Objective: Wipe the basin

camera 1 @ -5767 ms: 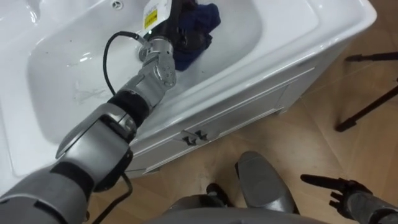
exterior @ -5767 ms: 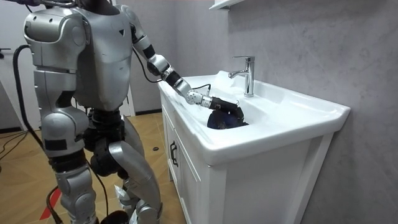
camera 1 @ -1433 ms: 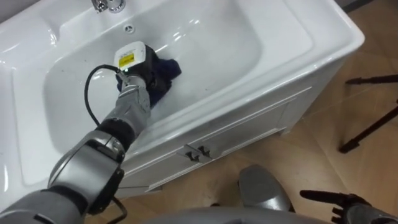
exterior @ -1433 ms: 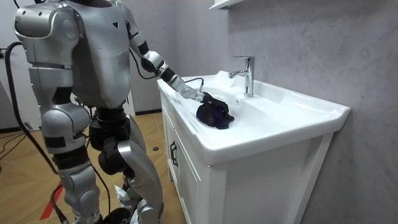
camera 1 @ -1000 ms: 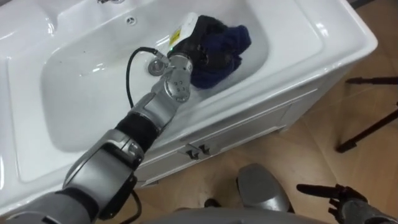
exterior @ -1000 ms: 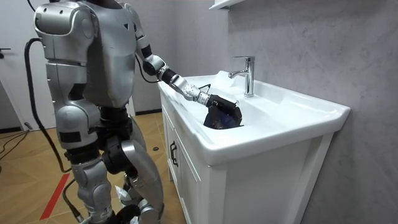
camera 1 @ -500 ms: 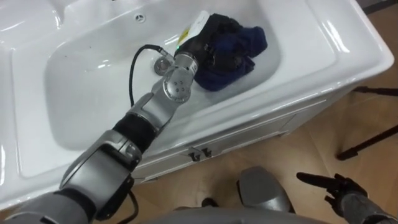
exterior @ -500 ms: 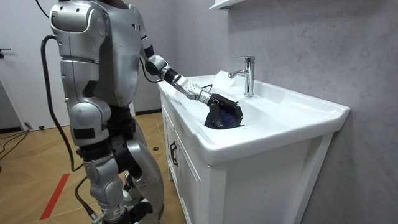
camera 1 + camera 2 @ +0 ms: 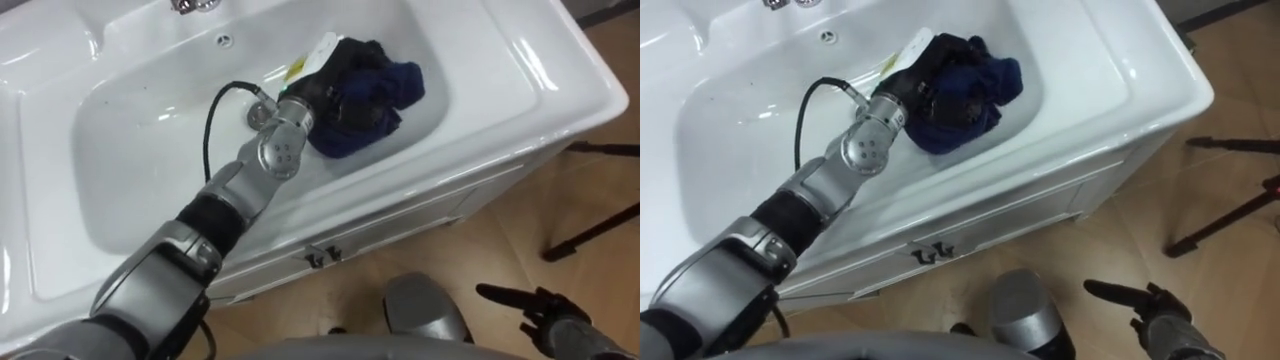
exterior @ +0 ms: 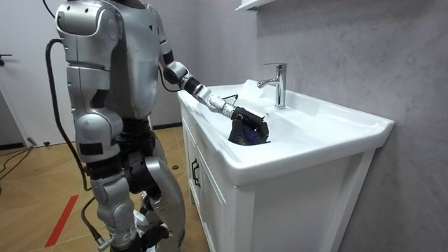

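Note:
A white basin (image 9: 130,150) tops a white cabinet. My left arm reaches into the bowl, and my left hand (image 9: 335,85) is shut on a bunched dark blue cloth (image 9: 395,85). The cloth is pressed against the bowl's right part, close to the front wall. The right eye view has the same hand (image 9: 930,72) and cloth (image 9: 985,105). In the room view I stand at the cabinet's near end, my left hand (image 10: 246,115) down on the cloth (image 10: 245,135). My right hand (image 9: 530,305) hangs low at my side over the floor, its fingers straight.
A chrome faucet (image 10: 276,82) stands at the basin's back rim. The overflow hole (image 9: 224,40) is in the back wall. Cabinet door handles (image 9: 318,257) sit below the front rim. Black stand legs (image 9: 600,215) cross the wooden floor at the right.
My left hand swept the cloth from the bowl's middle near the drain to its right part. In the last half second it drew back slightly. The right hand has stayed at my side.

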Motion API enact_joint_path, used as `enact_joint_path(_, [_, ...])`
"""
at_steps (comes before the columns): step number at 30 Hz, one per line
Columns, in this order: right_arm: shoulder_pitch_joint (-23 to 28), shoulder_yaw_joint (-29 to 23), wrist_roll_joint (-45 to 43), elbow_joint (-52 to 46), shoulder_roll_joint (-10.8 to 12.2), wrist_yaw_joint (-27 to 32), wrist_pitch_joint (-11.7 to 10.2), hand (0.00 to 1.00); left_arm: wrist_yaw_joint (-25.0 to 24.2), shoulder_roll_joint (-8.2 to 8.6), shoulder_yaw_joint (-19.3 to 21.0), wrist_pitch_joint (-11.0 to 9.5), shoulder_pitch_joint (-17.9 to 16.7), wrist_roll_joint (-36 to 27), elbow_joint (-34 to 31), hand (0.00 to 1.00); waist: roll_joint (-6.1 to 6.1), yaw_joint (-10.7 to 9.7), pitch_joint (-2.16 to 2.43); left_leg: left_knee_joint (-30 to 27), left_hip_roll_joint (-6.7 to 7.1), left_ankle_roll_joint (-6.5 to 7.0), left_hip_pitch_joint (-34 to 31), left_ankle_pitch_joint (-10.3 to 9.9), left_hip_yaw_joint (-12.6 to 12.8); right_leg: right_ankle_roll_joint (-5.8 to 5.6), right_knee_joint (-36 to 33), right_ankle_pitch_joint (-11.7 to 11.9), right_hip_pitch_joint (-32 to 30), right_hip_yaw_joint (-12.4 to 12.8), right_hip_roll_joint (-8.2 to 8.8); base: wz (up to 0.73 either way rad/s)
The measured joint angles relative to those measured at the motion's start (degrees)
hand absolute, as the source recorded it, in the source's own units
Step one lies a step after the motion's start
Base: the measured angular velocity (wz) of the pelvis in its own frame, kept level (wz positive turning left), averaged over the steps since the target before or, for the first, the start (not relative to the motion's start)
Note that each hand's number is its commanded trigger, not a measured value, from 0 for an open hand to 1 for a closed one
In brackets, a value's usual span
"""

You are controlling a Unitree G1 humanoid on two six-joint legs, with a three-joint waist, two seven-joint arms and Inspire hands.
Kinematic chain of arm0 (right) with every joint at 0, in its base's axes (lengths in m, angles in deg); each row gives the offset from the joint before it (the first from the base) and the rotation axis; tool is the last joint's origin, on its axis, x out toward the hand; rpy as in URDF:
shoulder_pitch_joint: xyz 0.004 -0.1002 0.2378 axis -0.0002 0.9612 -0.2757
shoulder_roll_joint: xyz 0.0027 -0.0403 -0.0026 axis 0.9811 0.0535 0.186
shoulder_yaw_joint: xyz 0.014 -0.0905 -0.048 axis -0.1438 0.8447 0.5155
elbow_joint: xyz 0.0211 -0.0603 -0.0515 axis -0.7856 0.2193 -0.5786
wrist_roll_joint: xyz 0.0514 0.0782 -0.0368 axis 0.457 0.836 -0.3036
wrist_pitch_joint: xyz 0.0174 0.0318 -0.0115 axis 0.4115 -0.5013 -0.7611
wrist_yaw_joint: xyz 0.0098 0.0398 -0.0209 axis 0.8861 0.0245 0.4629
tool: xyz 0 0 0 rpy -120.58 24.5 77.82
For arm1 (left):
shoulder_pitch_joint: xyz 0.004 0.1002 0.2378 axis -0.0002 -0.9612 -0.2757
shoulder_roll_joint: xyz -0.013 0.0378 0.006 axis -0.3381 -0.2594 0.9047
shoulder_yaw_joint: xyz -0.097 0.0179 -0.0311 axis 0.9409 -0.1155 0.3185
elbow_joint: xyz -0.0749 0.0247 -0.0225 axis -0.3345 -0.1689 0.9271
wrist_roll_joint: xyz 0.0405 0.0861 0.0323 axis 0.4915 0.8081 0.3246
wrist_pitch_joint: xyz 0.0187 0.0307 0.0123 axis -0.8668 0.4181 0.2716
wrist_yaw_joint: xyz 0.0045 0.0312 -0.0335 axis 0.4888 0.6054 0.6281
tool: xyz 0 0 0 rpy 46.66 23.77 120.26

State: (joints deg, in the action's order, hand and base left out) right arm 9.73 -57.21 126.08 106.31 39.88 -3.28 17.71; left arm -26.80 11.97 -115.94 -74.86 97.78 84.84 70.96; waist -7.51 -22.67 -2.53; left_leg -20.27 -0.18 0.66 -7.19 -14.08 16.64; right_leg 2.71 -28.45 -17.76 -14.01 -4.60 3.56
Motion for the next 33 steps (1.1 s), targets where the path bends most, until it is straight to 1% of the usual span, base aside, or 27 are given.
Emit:
enact_joint_path(1, [0.2, -0.6, -0.7, 0.0, 0.0, 0.1, 0.7, 0.00, 0.6, -0.05, 0.6, -0.1, -0.3, 1.8, 1.5, 1.00, 0.19, 0.4, 0.07, 0.6, -0.07, 0.00, 0.7, 0.0, 0.5, 0.00, 0.1, 0.0, 0.2, 0.3, -0.20, -0.09])
enact_joint_path(3, [0.5, -2.7, -1.5, 0.3, 0.0, 0.2, 1.5, 0.00, 1.2, -0.11, 2.0, -0.1, -1.7, 4.8, 3.6, 1.00, 0.20, 0.6, 0.21, 1.0, -0.23, 0.00, 1.4, 0.0, 0.1, 0.04, 0.7, 0.2, 1.0, 0.6, -0.70, -0.11])
enact_joint_path(4, [1.3, -4.3, -2.1, 0.6, 0.0, 0.3, 1.9, 0.00, 1.9, -0.52, 3.1, -0.1, -2.5, 7.2, 4.7, 1.00, 0.27, 0.9, 0.46, 1.1, -0.31, 0.00, 1.7, 0.0, 0.3, 0.11, 0.8, 0.3, 1.2, 0.7, -0.84, -0.12])
enact_joint_path(5, [1.5, -5.6, -2.8, 0.5, -0.1, 0.3, 2.4, 0.00, 2.5, -0.64, 4.4, -0.1, -3.2, 9.6, 6.4, 1.00, 0.36, 1.2, 0.83, 1.4, -0.33, 0.00, 2.4, 0.0, 0.4, 0.20, 0.8, 0.4, 1.6, 0.9, -0.97, -0.14])
enact_joint_path(6, [1.7, -6.5, -3.0, 0.5, -0.1, 0.3, 2.6, 0.00, 2.9, -0.68, 5.4, -0.1, -3.6, 11.0, 7.4, 1.00, 0.39, 1.4, 0.88, 1.7, -0.34, 0.00, 3.0, 0.0, 0.4, 0.20, 0.8, 0.4, 1.9, 1.2, -1.15, -0.18])
enact_joint_path(7, [2.7, -8.2, -3.1, 0.4, -0.1, 0.2, 2.7, 0.00, 3.7, -1.03, 7.2, -0.1, -4.4, 13.3, 9.3, 1.00, 0.44, 1.8, 1.27, 2.1, -0.34, -0.01, 3.8, 0.0, 0.4, 0.31, 0.8, 0.4, 2.3, 1.5, -1.22, -0.23])
enact_joint_path(8, [3.4, -9.7, -3.5, -0.1, -0.1, 0.2, 2.7, 0.00, 4.6, -2.00, 8.9, 0.0, -5.5, 15.1, 10.8, 1.00, 0.23, 2.5, 1.52, 2.9, -0.37, -0.10, 4.6, 0.1, 0.3, 0.48, 0.9, 0.4, 2.8, 1.8, -1.46, -0.27])
enact_joint_path(9, [3.4, -9.9, -3.7, -0.4, -0.1, 0.2, 2.7, 0.00, 5.0, -2.75, 9.5, 0.0, -6.3, 15.7, 11.0, 1.00, 0.21, 2.9, 1.60, 3.2, -0.40, -0.10, 5.0, 0.1, 0.4, 0.52, 0.9, 0.4, 2.9, 2.2, -1.64, -0.34])
enact_joint_path(10, [3.9, -10.5, -3.8, -0.5, -0.1, 0.4, 2.7, 0.00, 5.7, -4.35, 11.4, 0.1, -8.1, 16.8, 11.4, 1.00, 0.13, 3.8, 1.91, 3.2, -0.48, -0.14, 5.3, 0.1, 0.4, 0.66, 0.8, 0.4, 2.9, 2.7, -1.89, -0.29])
enact_joint_path(11, [4.3, -11.6, -3.8, -0.5, -0.2, 0.8, 2.8, 0.00, 6.4, -5.89, 13.3, 0.7, -9.9, 18.0, 11.6, 1.00, -0.12, 4.4, 2.25, 3.2, -0.54, -0.27, 5.5, 0.2, 0.3, 0.78, 0.8, 0.4, 3.0, 2.7, -1.98, -0.18])
enact_joint_path(12, [4.5, -12.1, -3.8, -0.5, -0.3, 0.9, 2.9, 0.00, 7.0, -6.91, 13.7, 0.9, -10.8, 18.4, 11.8, 1.00, -0.35, 4.4, 2.48, 3.2, -0.58, -0.29, 5.5, 0.2, 0.3, 0.83, 0.8, 0.5, 3.0, 2.7, -1.97, 0.00])
enact_joint_path(13, [4.8, -13.5, -4.2, -0.1, -0.4, 1.0, 3.2, 0.00, 7.9, -9.09, 15.1, 1.1, -12.7, 20.6, 12.1, 1.00, -0.67, 4.8, 2.72, 3.2, -0.61, -0.35, 5.6, 0.2, 0.3, 0.92, 0.8, 0.5, 3.1, 2.6, -1.97, 0.07])
enact_joint_path(14, [5.1, -14.5, -4.5, 0.2, -0.7, 1.0, 3.4, 0.00, 8.7, -10.92, 16.5, 2.0, -14.6, 23.0, 12.2, 1.00, -1.09, 5.4, 3.02, 3.4, -0.61, -0.46, 5.9, 0.3, 0.3, 0.96, 0.8, 0.6, 3.4, 2.6, -2.00, 0.04])
enact_joint_path(15, [5.4, -14.8, -4.5, 0.2, -0.9, 0.9, 3.5, 0.00, 9.2, -11.66, 16.9, 2.5, -15.6, 23.7, 12.2, 1.00, -1.41, 5.8, 3.25, 3.5, -0.61, -0.47, 6.1, 0.3, 0.3, 0.97, 1.0, 0.6, 3.6, 2.6, -2.01, 0.05])
enact_joint_path(16, [5.8, -15.7, -5.1, 0.3, -1.5, 1.0, 3.8, 0.00, 10.3, -12.71, 17.8, 3.3, -17.6, 24.4, 11.7, 1.00, -2.26, 5.9, 3.67, 4.0, -0.61, -0.55, 6.8, 0.4, 0.3, 0.91, 1.6, 0.7, 4.3, 2.4, -2.05, 0.07])
enact_joint_path(17, [5.8, -16.6, -5.6, 0.3, -1.8, 1.0, 3.9, 0.00, 10.6, -13.22, 18.3, 3.5, -18.6, 24.7, 11.1, 1.00, -2.75, 5.9, 3.84, 4.2, -0.60, -0.56, 7.1, 0.4, 0.2, 0.87, 1.8, 0.7, 4.6, 2.2, -2.06, 0.07])
enact_joint_path(18, [5.7, -18.6, -6.3, 0.3, -2.0, 1.0, 3.8, 0.00, 11.0, -14.05, 19.1, 3.5, -19.9, 26.6, 10.5, 1.00, -3.34, 6.1, 3.78, 4.7, -0.45, -0.60, 7.9, 0.4, -0.1, 0.80, 1.9, 0.7, 5.4, 2.1, -1.97, 0.05])
enact_joint_path(19, [5.6, -19.7, -7.0, 0.2, -2.0, 1.0, 3.7, 0.00, 11.6, -14.24, 20.0, 3.5, -20.6, 28.5, 10.3, 1.00, -3.58, 6.2, 3.72, 4.9, -0.35, -0.65, 8.4, 0.4, -0.3, 0.76, 1.9, 0.6, 5.8, 2.0, -1.89, 0.00])
enact_joint_path(21, [5.4, -20.0, -7.8, 0.1, -1.9, 1.0, 3.8, 0.00, 12.9, -14.23, 20.0, 3.8, -21.3, 31.1, 10.1, 1.00, -3.57, 6.5, 3.71, 5.0, -0.39, -0.73, 8.9, 0.5, -0.3, 0.76, 1.9, 0.6, 6.1, 2.3, -2.02, -0.05])
enact_joint_path(23, [5.7, -19.9, -8.0, -1.6, -1.9, 1.0, 3.6, 0.00, 14.0, -14.22, 20.0, 3.8, -21.3, 34.3, 10.0, 1.00, -3.54, 7.3, 3.67, 5.0, -0.59, -0.73, 8.8, 0.5, -0.4, 0.83, 2.2, 0.7, 6.2, 2.3, -2.26, -0.07])
enact_joint_path(24, [5.8, -19.9, -8.0, -1.8, -1.9, 1.0, 3.5, 0.00, 14.3, -14.19, 20.0, 3.8, -21.3, 34.6, 10.0, 1.00, -3.47, 7.6, 3.63, 5.0, -0.66, -0.74, 8.9, 0.5, -0.4, 0.85, 2.3, 0.8, 6.2, 2.4, -2.36, -0.07])
enact_joint_path(25, [5.8, -19.9, -7.6, -1.8, -1.8, 1.1, 3.4, 0.00, 15.2, -14.17, 20.0, 3.8, -21.5, 35.2, 10.0, 1.00, -3.34, 8.4, 3.62, 5.0, -0.93, -0.74, 8.9, 0.5, -0.4, 1.05, 2.8, 1.2, 6.4, 2.6, -2.78, -0.15])
enact_joint_path(26, [5.8, -19.8, -7.5, -1.9, -1.5, 1.1, 3.3, 0.00, 15.8, -14.19, 20.2, 3.9, -21.6, 35.2, 9.7, 1.00, -3.09, 9.1, 3.60, 5.0, -1.06, -0.75, 8.8, 0.5, -0.9, 1.22, 3.0, 1.4, 6.4, 2.6, -3.02, -0.11])
enact_joint_path(27, [5.8, -19.8, -7.5, -2.0, -1.4, 1.0, 3.3, 0.00, 15.8, -14.19, 20.4, 3.9, -21.7, 35.3, 9.3, 1.00, -3.04, 9.1, 3.60, 5.0, -1.10, -0.76, 8.7, 0.5, -1.4, 1.28, 3.2, 1.5, 6.4, 2.6, -3.08, 0.00])
enact_joint_path(29, [5.6, -19.8, -7.5, -2.2, -0.8, 1.0, 2.9, 0.00, 16.2, -14.19, 21.8, 3.9, -23.3, 35.3, 6.3, 1.00, -2.66, 10.4, 3.53, 5.4, -1.24, -1.24, 8.7, 0.8, -1.7, 1.45, 3.8, 1.7, 6.3, 2.8, -3.44, -0.02])
enact_joint_path(31, [5.8, -19.9, -7.7, -2.2, 0.0, 1.1, 2.5, 0.00, 17.1, -14.20, 22.5, 3.9, -24.2, 35.6, 4.5, 1.00, -2.17, 10.6, 3.55, 5.9, -1.35, -1.49, 8.8, 1.0, -2.1, 1.64, 4.1, 1.7, 6.6, 2.6, -3.62, 0.06])
enact_joint_path(33, [6.0, -19.9, -8.1, -2.7, 0.5, 1.1, 2.6, 0.00, 17.4, -14.20, 23.2, 4.1, -25.6, 36.2, 2.4, 1.00, -1.79, 10.9, 3.58, 6.1, -1.49, -1.74, 9.0, 1.1, -2.4, 1.83, 5.0, 1.9, 7.2, 2.4, -3.82, 0.05])
